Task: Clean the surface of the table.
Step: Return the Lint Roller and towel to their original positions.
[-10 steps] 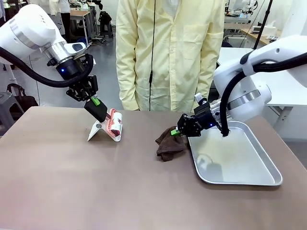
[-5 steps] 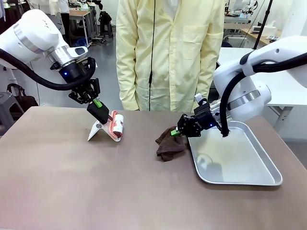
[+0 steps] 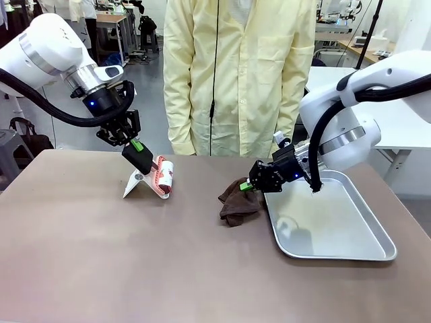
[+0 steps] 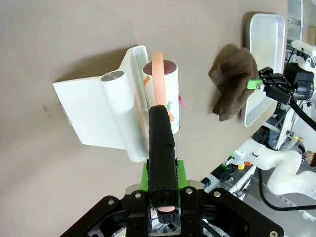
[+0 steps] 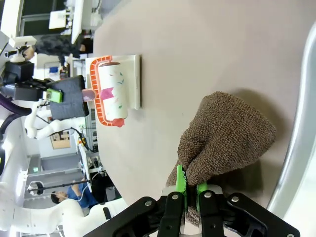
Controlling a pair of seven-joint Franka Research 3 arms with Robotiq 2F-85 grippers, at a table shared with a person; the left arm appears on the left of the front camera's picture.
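The greyish-brown table [image 3: 135,262] carries a lint roller [image 3: 164,177] with a white paper roll, leaning against its white stand [image 3: 134,183]. My left gripper [image 3: 139,155] is shut on the roller's black handle [image 4: 158,69]; the roll [image 4: 167,94] sits beside the stand [image 4: 94,113]. Right of the middle, my right gripper [image 3: 248,185] is shut on a brown cloth [image 3: 236,204] that rests bunched on the table. The right wrist view has the cloth [image 5: 229,133] hanging from that gripper [image 5: 187,181], with the roller [image 5: 112,94] farther off.
A silver tray [image 3: 350,252] lies at the right, its left rim close to the cloth. A person in a pale yellow coat [image 3: 236,67] stands at the far edge. The near half of the table is bare.
My left arm moved down a little with the roller handle, nudging the roll, then held still. The right arm and cloth have not moved.
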